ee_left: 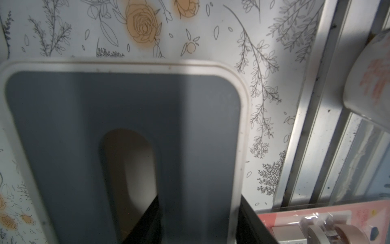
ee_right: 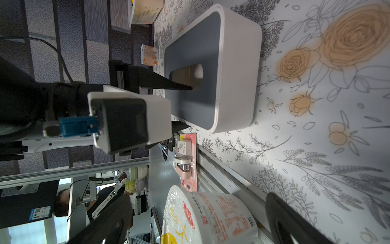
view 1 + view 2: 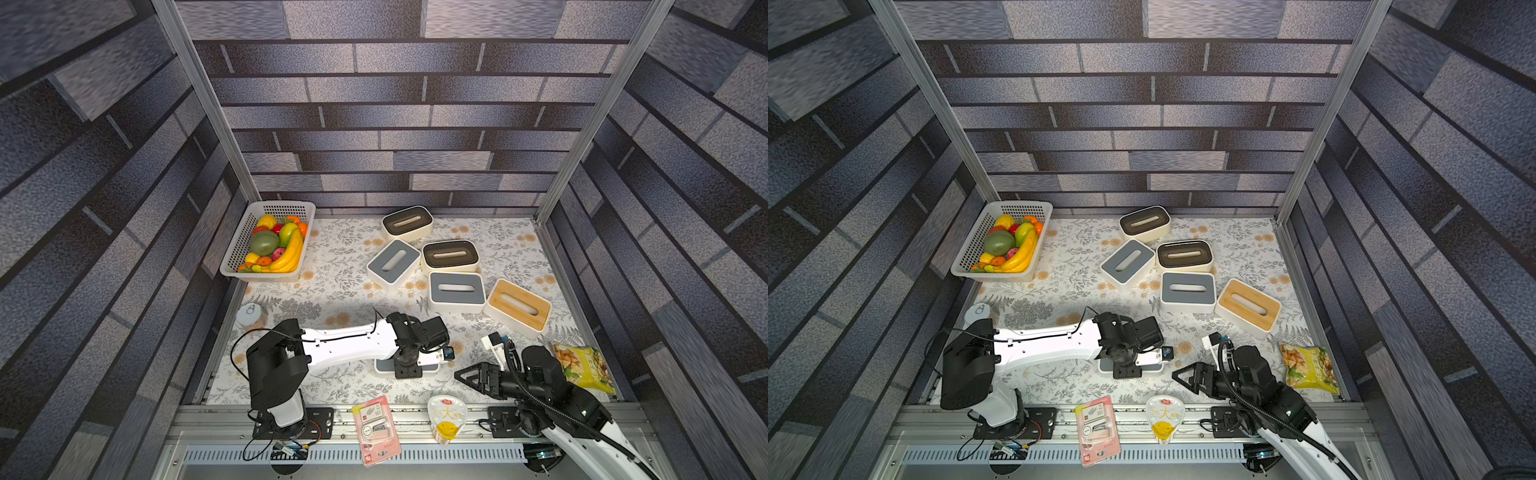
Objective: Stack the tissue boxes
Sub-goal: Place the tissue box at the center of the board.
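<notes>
1. The white plastic tissue box with a slate-grey slotted lid (image 2: 236, 69) is seen near the surface's front edge.
2. It is gripped by the left fingers (image 2: 164, 81): one in the slot, one outside the wall.
3. The right fingers (image 2: 274, 202) are spread, empty.
4. The box is judged light, rigid and slippery.

White arm shells (image 3: 349, 338), black joints (image 3: 274, 370) — triangular black right claw (image 3: 467, 377); looping cables (image 3: 530, 397)

Grey-lidded tissue box (image 3: 383, 366) mostly hidden beneath left arm (image 3: 349, 340) in both top views (only lid corners show); noodle cup (image 3: 446, 419) print unreadably small.
</notes>
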Robot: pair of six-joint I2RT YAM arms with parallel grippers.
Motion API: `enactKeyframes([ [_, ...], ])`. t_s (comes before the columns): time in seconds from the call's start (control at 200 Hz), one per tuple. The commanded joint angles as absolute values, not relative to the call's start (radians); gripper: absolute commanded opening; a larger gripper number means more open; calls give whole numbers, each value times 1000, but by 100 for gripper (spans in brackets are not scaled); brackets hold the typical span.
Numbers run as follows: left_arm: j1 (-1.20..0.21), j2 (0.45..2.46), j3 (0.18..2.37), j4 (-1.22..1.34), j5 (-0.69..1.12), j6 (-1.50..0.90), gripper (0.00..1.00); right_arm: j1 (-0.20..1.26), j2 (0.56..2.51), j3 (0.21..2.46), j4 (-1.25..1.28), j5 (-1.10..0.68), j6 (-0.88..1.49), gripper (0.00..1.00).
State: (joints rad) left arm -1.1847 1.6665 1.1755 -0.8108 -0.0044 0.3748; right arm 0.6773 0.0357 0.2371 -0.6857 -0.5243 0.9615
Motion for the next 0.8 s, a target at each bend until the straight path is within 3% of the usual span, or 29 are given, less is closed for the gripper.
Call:
enactKeyframes([
  [0.0, -1182, 1645, 1160, -795, -11, 393, 42, 672, 31, 222, -707, -515, 966, 100],
  [0.792, -1195, 1628, 1124, -764, 19, 387, 44, 672, 25, 218, -706, -510, 973, 100],
])
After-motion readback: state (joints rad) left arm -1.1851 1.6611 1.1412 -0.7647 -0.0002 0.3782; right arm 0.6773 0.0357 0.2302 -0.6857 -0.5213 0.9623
